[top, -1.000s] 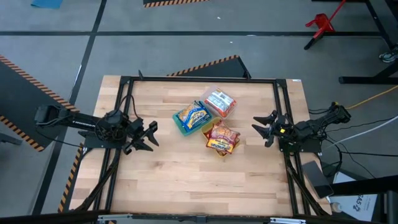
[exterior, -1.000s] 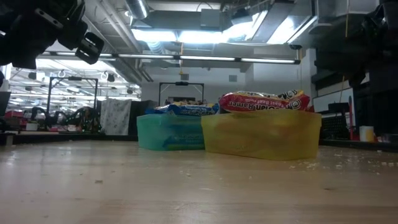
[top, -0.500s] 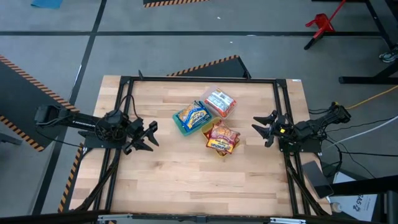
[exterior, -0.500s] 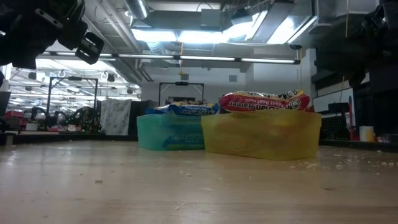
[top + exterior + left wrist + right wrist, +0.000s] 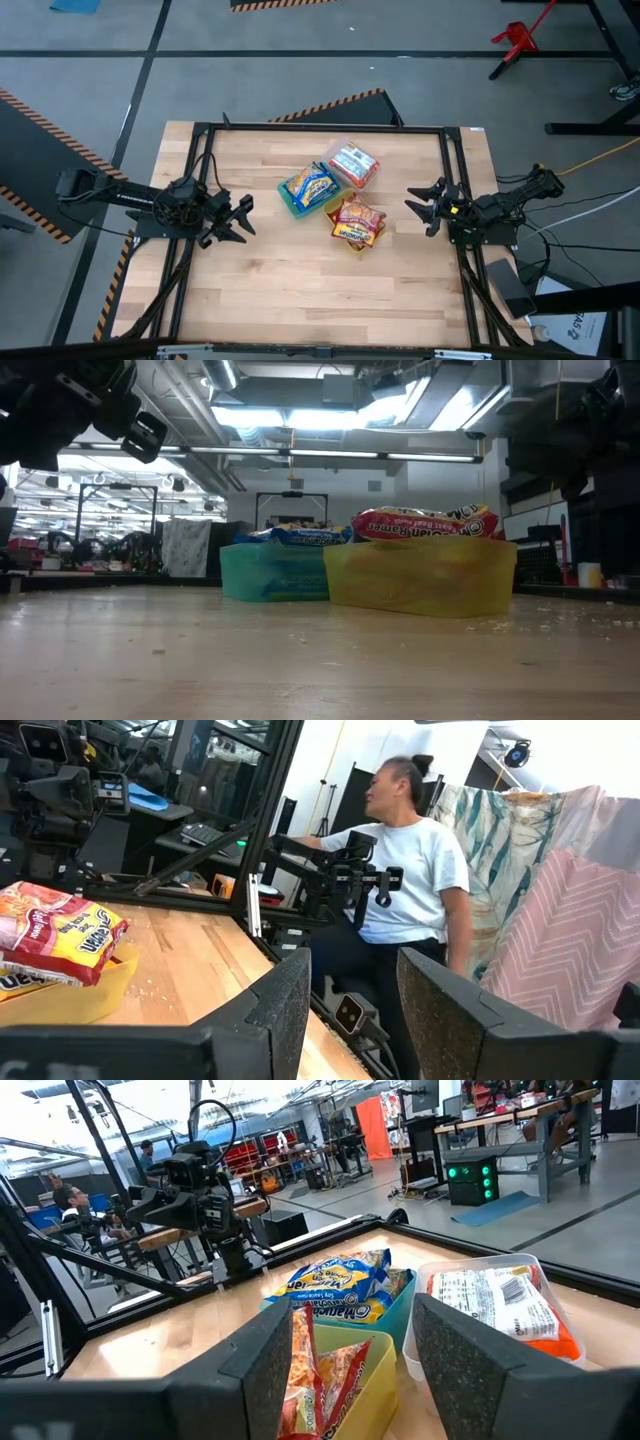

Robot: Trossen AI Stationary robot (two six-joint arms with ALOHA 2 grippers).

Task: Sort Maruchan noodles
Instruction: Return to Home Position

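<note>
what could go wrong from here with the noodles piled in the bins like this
The orange-red packets heap above the rim of the yellow bin, so the top one might slide out. The left gripper and right gripper hang open to either side of that bin; a stray swing could knock it.

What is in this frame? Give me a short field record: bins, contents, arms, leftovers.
teal bin: blue-and-yellow packets
clear bin: red-and-white packets
yellow bin: orange-red packets
bin layout: all three clustered near the middle of the table
loose packets: none visible on the table
left gripper: open, empty, left of the bins
right gripper: open, empty, right of the bins
</note>
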